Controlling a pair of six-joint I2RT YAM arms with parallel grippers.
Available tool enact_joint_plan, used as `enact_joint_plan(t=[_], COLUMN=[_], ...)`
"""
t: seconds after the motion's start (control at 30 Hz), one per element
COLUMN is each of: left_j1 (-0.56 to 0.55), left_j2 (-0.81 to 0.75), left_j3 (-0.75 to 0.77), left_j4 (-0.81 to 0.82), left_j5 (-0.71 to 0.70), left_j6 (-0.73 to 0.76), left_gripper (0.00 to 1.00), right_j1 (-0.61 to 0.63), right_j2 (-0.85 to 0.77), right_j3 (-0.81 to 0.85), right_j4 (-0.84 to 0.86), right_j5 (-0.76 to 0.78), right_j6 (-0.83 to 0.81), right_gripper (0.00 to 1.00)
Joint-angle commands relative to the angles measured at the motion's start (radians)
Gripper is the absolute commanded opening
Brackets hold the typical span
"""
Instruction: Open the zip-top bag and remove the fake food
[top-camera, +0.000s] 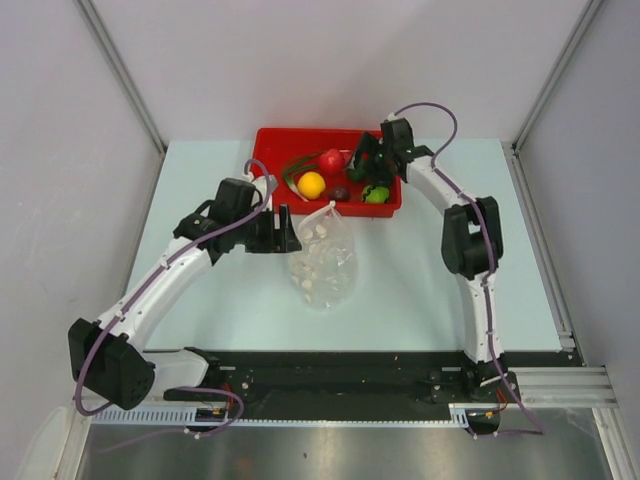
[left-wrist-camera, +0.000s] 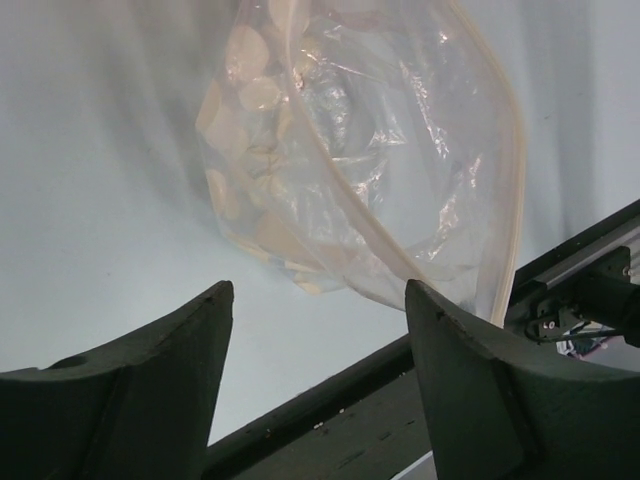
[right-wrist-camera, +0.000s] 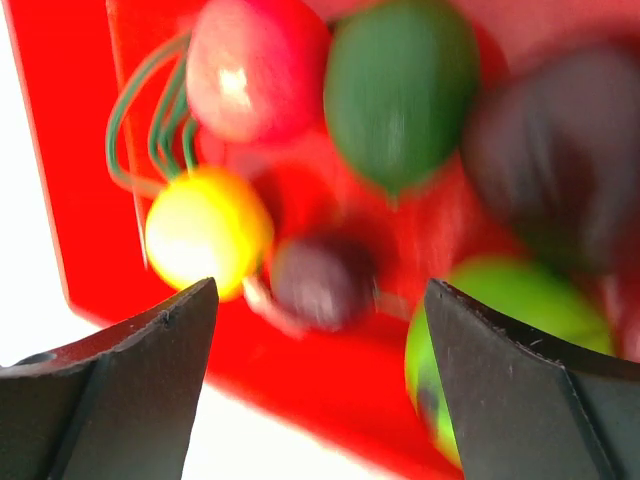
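Clear plastic: zip-top bag (top-camera: 322, 262), mid-table, mouth apparently open toward the far edge, pale slices (left-wrist-camera: 245, 80) inside. Red tray (top-camera: 262, 135), far edge, centre: red ball (top-camera: 332, 160), yellow ball (top-camera: 311, 184), maroon piece (top-camera: 341, 193), green ball (top-camera: 377, 195), green onion (top-camera: 295, 168). Your left gripper (left-wrist-camera: 318, 290): jaws apart, empty, beside the bag's mouth. Your right gripper (right-wrist-camera: 320, 285): jaws apart, empty, over the tray. Judgement: bag opened, most food out; the slices are left for you.
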Motion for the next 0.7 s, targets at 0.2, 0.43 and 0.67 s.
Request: enact_joint_plan(t=[0.2, 0.43, 0.67], left_j1=[-0.003, 0.000, 0.000], left_j2=[-0.207, -0.537, -0.736], left_j3=[-0.093, -0.162, -0.333], left_j4=[0.160, 0.245, 0.515], left_j5=[0.022, 0.023, 0.144], left_j6=[-0.095, -0.164, -0.449], left_gripper=[0.80, 0.99, 0.99], right_j1=[0.052, 0.217, 0.250], right_j2=[-0.630, -1.004, -1.368], right_j3=[-0.522, -0.730, -0.996], right_j4=[-0.230, -0.438, -0.340], right_j5=[0.080, 0.253, 0.140], right_j6=[-0.152, -0.113, 0.031], right_gripper=[0.97, 1.00, 1.00])
